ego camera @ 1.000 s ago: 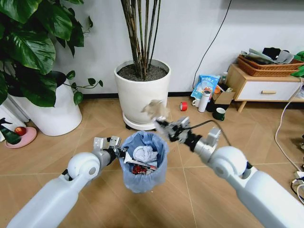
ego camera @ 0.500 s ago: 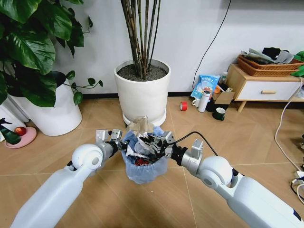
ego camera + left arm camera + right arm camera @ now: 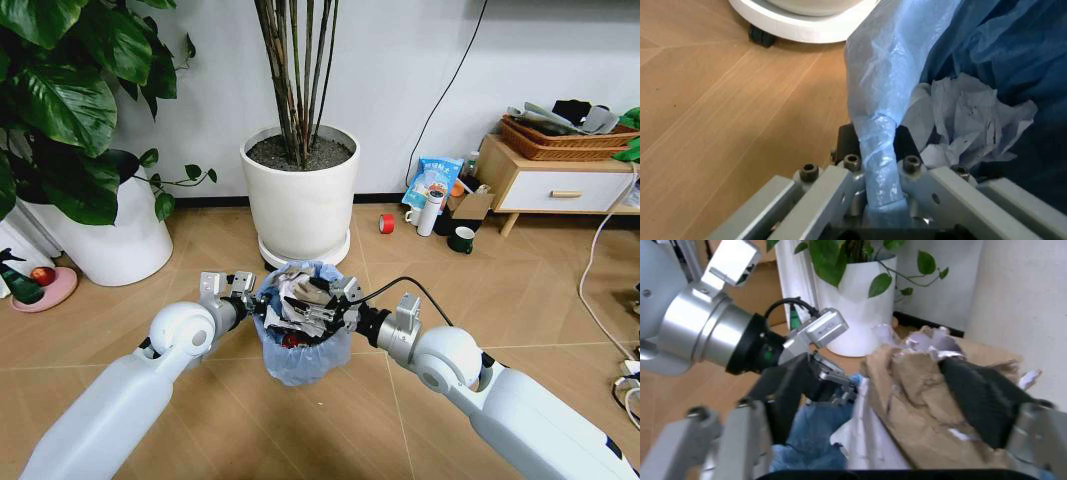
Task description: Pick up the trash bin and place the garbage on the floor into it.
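On the left, the left gripper is pinching the bag-covered rim of the trash bin and holding it off the floor, in front of the large white plant pot. In the left wrist view, the left gripper is clamping a fold of light-blue liner, with crumpled white paper lying inside just beside it. Moving right, the right gripper is sitting over the bin mouth, and from its wrist camera it is releasing a crumpled brown paper scrap from between its fingers. The scrap looks bulky against the small opening, so the release wants to happen centred and low over the mouth, with the left arm keeping the bin level and steady. Letting go too near the rim risks the scrap tumbling out.
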You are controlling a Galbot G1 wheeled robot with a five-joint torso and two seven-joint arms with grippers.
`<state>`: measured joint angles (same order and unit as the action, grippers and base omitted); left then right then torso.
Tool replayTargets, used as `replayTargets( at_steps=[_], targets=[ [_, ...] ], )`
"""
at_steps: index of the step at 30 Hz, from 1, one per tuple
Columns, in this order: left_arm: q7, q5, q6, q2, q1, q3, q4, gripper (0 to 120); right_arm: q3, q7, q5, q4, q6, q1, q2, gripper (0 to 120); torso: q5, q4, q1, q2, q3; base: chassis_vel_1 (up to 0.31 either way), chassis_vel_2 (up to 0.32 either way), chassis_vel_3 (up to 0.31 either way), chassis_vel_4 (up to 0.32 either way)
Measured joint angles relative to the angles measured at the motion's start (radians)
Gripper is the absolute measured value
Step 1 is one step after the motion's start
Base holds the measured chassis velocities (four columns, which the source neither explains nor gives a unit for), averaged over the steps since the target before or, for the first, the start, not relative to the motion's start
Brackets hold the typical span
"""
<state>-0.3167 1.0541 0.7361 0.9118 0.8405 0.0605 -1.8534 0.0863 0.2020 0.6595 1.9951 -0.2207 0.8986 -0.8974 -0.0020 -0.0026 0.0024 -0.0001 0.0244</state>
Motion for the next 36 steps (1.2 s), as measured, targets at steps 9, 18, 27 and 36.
replayTargets(
  at_steps=[9, 18, 27, 36],
  targets=[
    [0.001, -0.003, 0.0, 0.005, 0.001, -0.001, -0.002, 0, 0.037, 0.0, -0.005, -0.055, -0.003, -0.019, -0.008, 100, 0.0001, 0.0001, 0.0, 0.0, 0.0, 0.0, 0.0, 0.0, 0.0],
    [0.004, -0.008, -0.001, 0.003, 0.01, 0.009, -0.004, 0, 0.002, 0.0, -0.003, -0.04, -0.007, 0.011, 0.015, 100, 0.0, 0.0, 0.0, 0.0, 0.0, 0.0, 0.0, 0.0, 0.0],
    [0.009, -0.034, -0.001, 0.01, 0.02, 0.01, -0.001, 0, -0.096, -0.045, 0.028, 0.027, -0.003, 0.042, 0.012, 100, 0.0, 0.0, 0.0, 0.0, 0.0, 0.0, 0.0, 0.0, 0.0],
    [0.01, -0.062, -0.001, -0.008, 0.097, 0.055, -0.03, 0, -0.213, -0.268, 0.013, 0.038, 0.0, 0.095, -0.022, 100, -0.0002, 0.0, 0.0, 0.0, 0.0, 0.0, 0.0, 0.0, 0.0]
  ],
)
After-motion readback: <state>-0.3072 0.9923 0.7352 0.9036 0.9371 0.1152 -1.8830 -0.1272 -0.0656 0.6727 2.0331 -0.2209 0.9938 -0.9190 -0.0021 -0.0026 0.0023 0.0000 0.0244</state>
